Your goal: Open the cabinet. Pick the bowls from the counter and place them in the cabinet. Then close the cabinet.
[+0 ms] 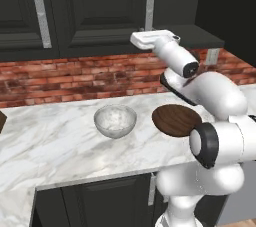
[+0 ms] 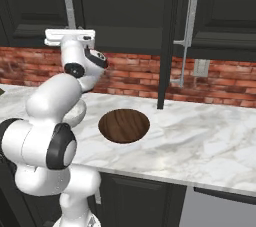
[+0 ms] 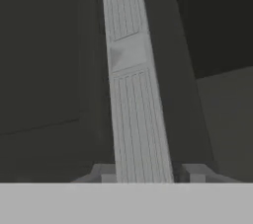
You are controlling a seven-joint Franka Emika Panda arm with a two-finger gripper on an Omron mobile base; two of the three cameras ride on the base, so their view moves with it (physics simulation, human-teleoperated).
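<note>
Nearest, along the bottom of both base views, run dark base cabinets (image 1: 95,201) under the thick pale edge of the counter (image 1: 55,146), a broad white marble slab veined in grey that fills the middle of each frame. On it, centre of the left base view, sits the speckled white-grey bowl (image 1: 115,120), upright, and just right of it, apart from it, the shallower dark wood bowl (image 1: 175,119), partly behind the white arm. In the right base view the wood bowl lies at centre left. Behind the counter a red brick wall strip (image 1: 75,78) crosses the frame, with a pale outlet plate (image 2: 201,67) at its right. Above it hangs the black cabinet (image 1: 95,6); its right door (image 2: 167,36) stands ajar, edge-on in the right base view. In the hand view the end effector (image 3: 143,173) has its fingertips (image 3: 193,173) set either side of a silver bar handle (image 3: 131,94), still open around it and not yet gripping it.
</note>
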